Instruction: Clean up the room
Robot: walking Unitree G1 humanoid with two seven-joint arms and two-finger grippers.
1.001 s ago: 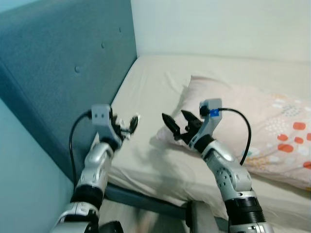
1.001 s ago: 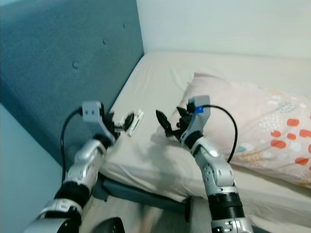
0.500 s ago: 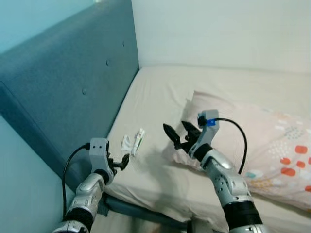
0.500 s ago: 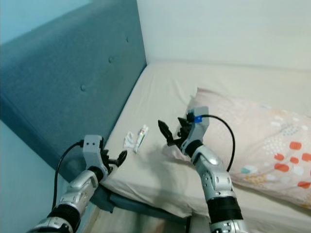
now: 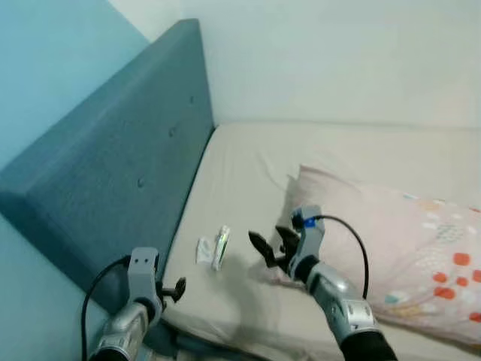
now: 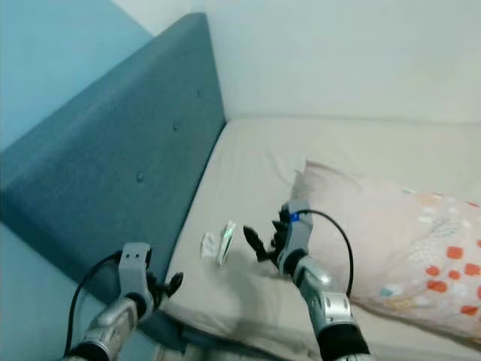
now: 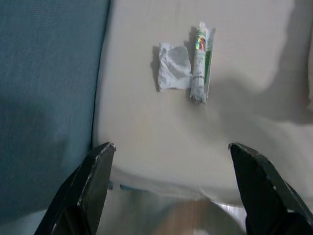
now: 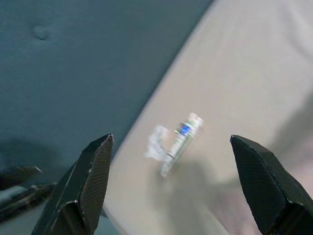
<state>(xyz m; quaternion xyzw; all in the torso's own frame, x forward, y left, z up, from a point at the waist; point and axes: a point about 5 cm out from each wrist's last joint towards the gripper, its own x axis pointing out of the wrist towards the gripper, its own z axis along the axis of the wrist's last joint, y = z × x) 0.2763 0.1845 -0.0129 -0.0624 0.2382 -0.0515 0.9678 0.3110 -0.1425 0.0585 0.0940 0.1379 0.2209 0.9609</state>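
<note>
A crumpled white wrapper point(image 5: 204, 250) and a small green-and-white tube point(image 5: 222, 247) lie side by side on the beige bed sheet point(image 5: 248, 165), close to the blue headboard. My right gripper point(image 5: 269, 246) hovers open just right of them, in front of the pillow's corner; in its wrist view the tube point(image 8: 181, 137) and wrapper point(image 8: 157, 143) sit between the fingers point(image 8: 93, 171), some way off. My left gripper point(image 5: 174, 288) is low at the mattress edge, open, with the wrapper point(image 7: 173, 73) and tube point(image 7: 200, 62) ahead of it.
The padded blue headboard point(image 5: 113, 173) runs along the left of the bed. A pale pillow point(image 5: 391, 241) with orange and teal spots lies on the right. A white wall point(image 5: 338, 60) closes the far side.
The camera has pulled back and up, so the arms sit lower in the picture. My left arm has moved from beside the wrapper to the mattress edge. Both grippers stay open.
</note>
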